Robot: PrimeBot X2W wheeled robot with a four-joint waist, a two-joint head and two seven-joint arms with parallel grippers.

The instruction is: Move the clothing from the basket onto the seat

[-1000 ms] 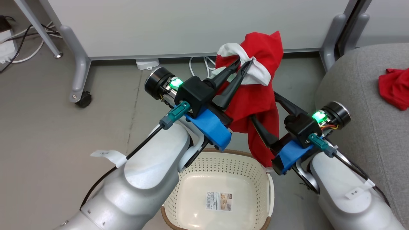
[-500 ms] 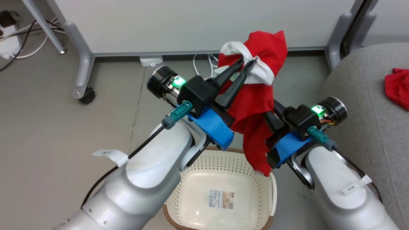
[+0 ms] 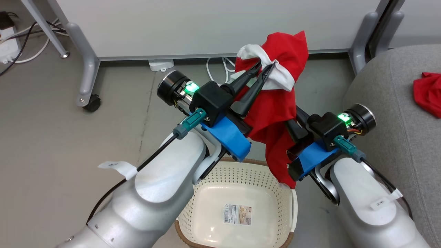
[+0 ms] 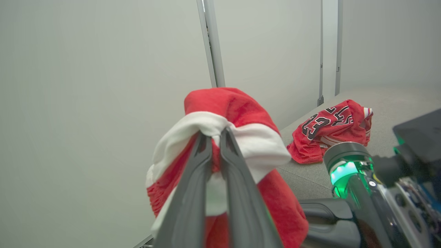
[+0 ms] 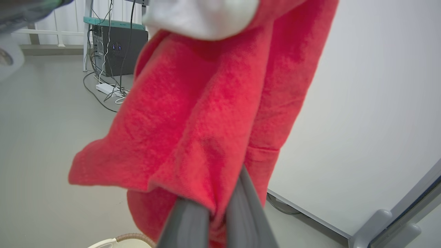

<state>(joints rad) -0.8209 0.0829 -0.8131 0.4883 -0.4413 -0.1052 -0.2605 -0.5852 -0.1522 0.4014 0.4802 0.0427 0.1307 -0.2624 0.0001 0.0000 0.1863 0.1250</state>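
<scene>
My left claw (image 3: 266,65) is pinched together on the white-trimmed top of the red garment (image 3: 275,103), high above the basket (image 3: 241,172). My right claw (image 5: 218,203) is clamped on the red cloth lower down. The garment hangs lengthwise between them, its tail just over the basket's rim. The seat (image 3: 386,103) lies to the right of the basket, nearer my right arm, with the jersey (image 4: 330,127) already on it. I judge the carry goes into the basket.

head: looks down | wrists: close along fingers (image 4: 188,193) | shared: red garment (image 3: 275,110)
</scene>
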